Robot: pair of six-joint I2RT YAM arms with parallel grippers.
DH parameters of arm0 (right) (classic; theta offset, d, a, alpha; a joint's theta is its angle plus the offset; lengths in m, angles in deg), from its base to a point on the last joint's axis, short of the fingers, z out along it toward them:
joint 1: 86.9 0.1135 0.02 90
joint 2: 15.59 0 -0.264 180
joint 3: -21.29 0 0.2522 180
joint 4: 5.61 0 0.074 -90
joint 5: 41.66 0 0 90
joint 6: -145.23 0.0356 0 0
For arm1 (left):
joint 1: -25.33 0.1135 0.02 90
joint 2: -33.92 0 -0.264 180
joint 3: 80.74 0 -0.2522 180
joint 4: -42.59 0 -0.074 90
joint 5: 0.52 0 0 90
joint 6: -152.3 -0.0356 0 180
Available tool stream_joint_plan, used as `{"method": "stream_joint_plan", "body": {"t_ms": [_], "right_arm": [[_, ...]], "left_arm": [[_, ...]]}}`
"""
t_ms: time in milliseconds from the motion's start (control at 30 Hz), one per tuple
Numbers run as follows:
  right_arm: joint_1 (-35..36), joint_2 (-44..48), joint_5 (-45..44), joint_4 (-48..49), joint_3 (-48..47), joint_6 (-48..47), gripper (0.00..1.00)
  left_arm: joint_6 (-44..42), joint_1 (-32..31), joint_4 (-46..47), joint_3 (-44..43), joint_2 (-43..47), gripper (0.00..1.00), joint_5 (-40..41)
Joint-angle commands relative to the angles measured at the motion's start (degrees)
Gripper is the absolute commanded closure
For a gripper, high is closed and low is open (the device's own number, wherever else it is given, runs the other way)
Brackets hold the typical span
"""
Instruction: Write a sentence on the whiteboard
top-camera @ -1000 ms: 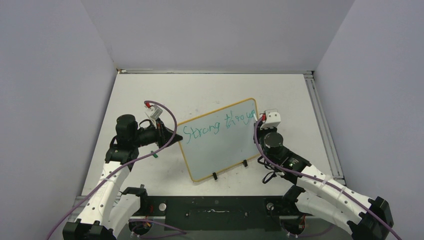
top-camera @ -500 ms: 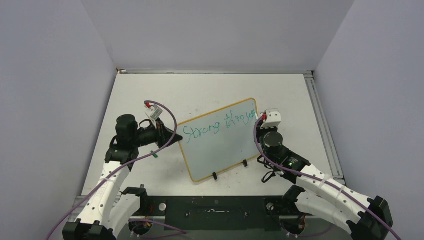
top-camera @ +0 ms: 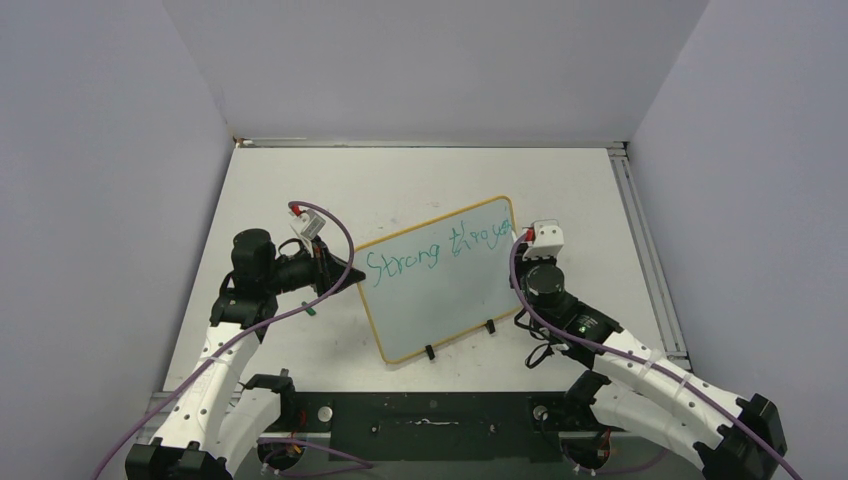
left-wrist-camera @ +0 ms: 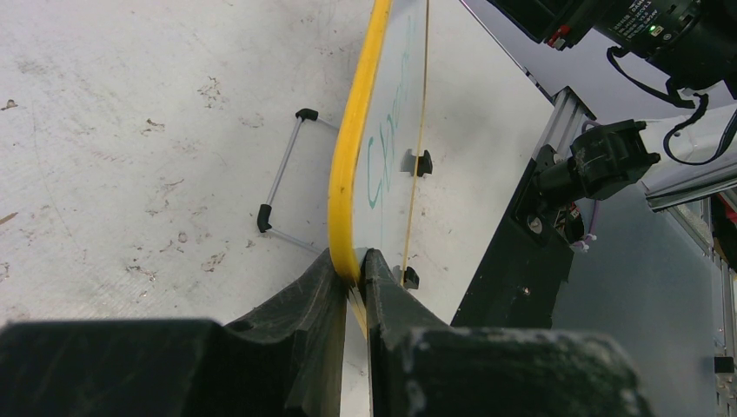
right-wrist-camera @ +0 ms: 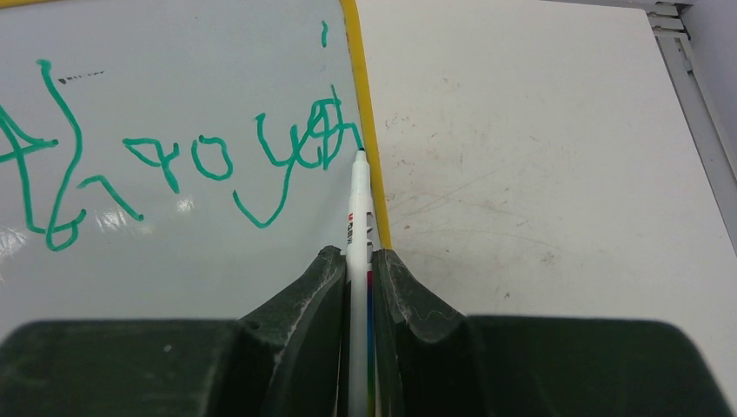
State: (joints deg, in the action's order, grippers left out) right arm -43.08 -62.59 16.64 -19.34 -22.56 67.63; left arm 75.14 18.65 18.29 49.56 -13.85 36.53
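Pale grey walls (top-camera: 430, 60) are seen on three sides of a white, scuffed tabletop (top-camera: 300, 190). Near the ctr of the top view the whiteboard (top-camera: 440, 300) is found, turned at an angle, w/ its long edges running from lower left to upper right of the picture. Two black clips (top-camera: 429, 352) are fixed on its lower long edge. A thin yellow frame (left-wrist-camera: 352, 156) is carried round the glossy surface.

The sentence (top-camera: 430, 250) is written in green along the upper part of the board. "Strong" is read clearly, then approx. "throug", w/ the last letters overwritten and hard to make out. One line is seen. A small separate green tick (right-wrist-camera: 324, 33) is noted above the last letters, close to the frame.

The left hand (left-wrist-camera: 352, 261) is clenched on the frame at the board's left short edge, one finger on each face. In the left wrist view a wire bracket (left-wrist-camera: 282, 178) is seen on the tabletop just beside the frame, behind the board. Whether it's joined to the board can't be told.

The right hand (right-wrist-camera: 358, 261) is closed round a white marker (right-wrist-camera: 358, 204), gripped mid-barrel. The marker's tip is set at the end of the last word, right beside the frame at the board's right edge. Tip and surface appear to be touching.
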Motion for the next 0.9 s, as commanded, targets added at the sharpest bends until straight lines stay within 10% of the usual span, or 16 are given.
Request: {"method": "stream_joint_plan", "body": {"t_ms": [0, 867], "right_arm": [[-0.4, 1.2, 0.6, -2.7, 0.3, 3.0, 0.95], [-0.2, 11.1, 8.8, -6.3, -4.1, 2.1, 0.95]], "left_arm": [[-1.9, -0.3, 2.0, -0.4, 0.9, 1.00, 0.6], [-2.4, -0.2, 1.5, -0.8, 1.1, 1.00, 1.7]]}}
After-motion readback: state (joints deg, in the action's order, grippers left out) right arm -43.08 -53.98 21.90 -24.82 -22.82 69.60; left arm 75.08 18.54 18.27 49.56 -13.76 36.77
